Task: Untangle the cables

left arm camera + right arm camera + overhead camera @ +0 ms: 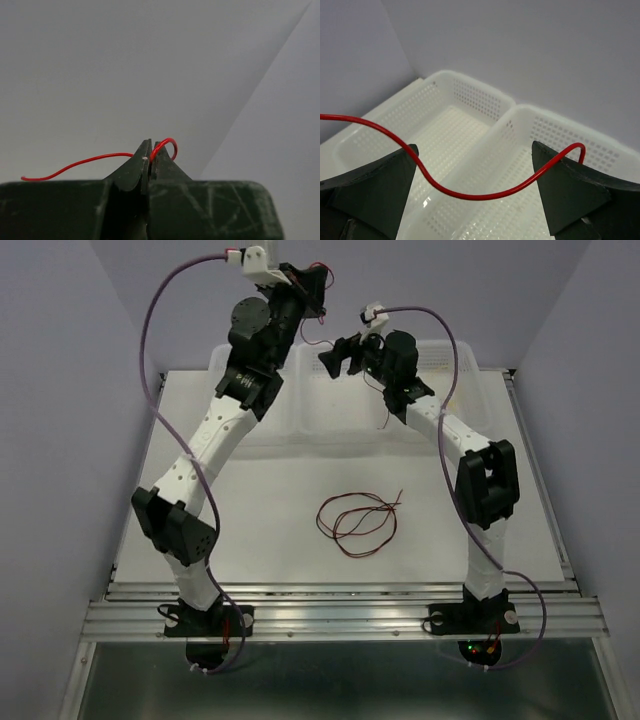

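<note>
Back: two bins (340,430) side by side, far edge of table (270,540).
Centre: cable pile (357,520) on table, in front of bins.
Above bins: raised cable (75,164) in left gripper (150,150), crossing btwn right gripper (474,146) fingers.

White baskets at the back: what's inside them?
Something thin and yellowish shows inside the right white basket, nothing in the left one; a red wire hangs above them. Black fingers of the right gripper hide their near ends.
</note>
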Available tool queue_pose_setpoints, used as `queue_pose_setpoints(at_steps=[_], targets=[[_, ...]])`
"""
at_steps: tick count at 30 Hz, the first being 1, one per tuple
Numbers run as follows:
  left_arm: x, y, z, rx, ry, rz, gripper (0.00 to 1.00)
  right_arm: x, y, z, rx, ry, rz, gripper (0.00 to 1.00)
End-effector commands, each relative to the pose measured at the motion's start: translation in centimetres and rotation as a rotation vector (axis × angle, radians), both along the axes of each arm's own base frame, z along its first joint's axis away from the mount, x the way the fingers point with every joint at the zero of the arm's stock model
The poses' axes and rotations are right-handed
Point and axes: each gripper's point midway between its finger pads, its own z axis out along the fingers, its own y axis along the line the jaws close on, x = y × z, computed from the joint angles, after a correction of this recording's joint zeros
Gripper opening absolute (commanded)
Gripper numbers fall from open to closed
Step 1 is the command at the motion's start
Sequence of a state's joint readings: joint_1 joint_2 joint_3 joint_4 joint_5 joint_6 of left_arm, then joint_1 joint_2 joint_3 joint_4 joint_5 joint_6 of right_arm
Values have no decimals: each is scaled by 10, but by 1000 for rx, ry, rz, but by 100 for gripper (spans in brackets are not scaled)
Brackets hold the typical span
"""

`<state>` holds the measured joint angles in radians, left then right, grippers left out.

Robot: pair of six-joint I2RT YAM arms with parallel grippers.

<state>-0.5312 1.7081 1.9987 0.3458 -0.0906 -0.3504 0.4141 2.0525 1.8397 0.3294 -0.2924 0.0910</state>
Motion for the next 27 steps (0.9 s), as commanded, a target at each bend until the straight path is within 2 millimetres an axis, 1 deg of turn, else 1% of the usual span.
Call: queue_pose_setpoints(at_steps=[1,2,3,4,5,7,8,9,10,11,12,13,14,15,16,17,18,19,20,21,22,23,25,26,27], targets=[[21,-24,-23,25,43,-41,0,-7,27,-77,-107,147,158,100],[37,-33,-43,46,78,-33,0,-4,24,-85,-119,163,177,100],[43,-31,-45,40,87,-9,0,-3,25,-93,-135,183,184,100],[52,-33,-55,51,106,5,0,-1,26,-93,-160,189,188,100],[65,-39,-76,70,150,19,0,2,27,-105,-168,215,187,100],[77,-41,-93,80,183,35,0,3,28,-111,-173,231,194,100],[87,-48,-112,97,214,37,0,2,28,-115,-179,248,195,100],[93,-50,-123,106,233,43,0,3,27,-121,-183,263,185,100],[98,-51,-126,106,242,54,0,3,24,-131,-181,309,166,100],[110,-57,-154,127,303,60,0,8,16,-140,-187,346,102,100],[116,-59,-165,141,329,63,0,8,7,-153,-200,412,47,100],[119,-60,-165,141,334,67,0,6,-1,-162,-212,468,-2,100],[122,-63,-179,162,366,67,0,1,-19,-181,-237,576,-102,100],[130,-67,-197,179,396,69,0,-1,-36,-188,-247,623,-173,100],[132,-69,-201,181,402,69,0,-12,-48,-190,-258,657,-223,100],[135,-72,-213,189,421,67,0,-22,-63,-203,-277,711,-292,100],[138,-72,-218,189,430,72,0,-32,-72,-188,-285,716,-317,100],[141,-74,-229,194,449,74,0,-35,-81,-183,-298,713,-330,100],[141,-74,-228,189,452,74,0,-40,-84,-176,-303,710,-329,100],[144,-77,-240,192,476,72,0,-46,-86,-171,-307,713,-328,100],[145,-78,-240,191,478,67,0,-54,-89,-170,-315,726,-325,100],[148,-80,-253,207,505,67,0,-62,-90,-152,-298,701,-316,100],[150,-79,-261,211,522,85,0,-72,-92,-142,-287,691,-302,100],[151,-80,-268,215,536,88,0,-81,-90,-135,-282,683,-269,100],[151,-82,-270,217,540,82,5,-85,-89,-131,-278,678,-252,100]])
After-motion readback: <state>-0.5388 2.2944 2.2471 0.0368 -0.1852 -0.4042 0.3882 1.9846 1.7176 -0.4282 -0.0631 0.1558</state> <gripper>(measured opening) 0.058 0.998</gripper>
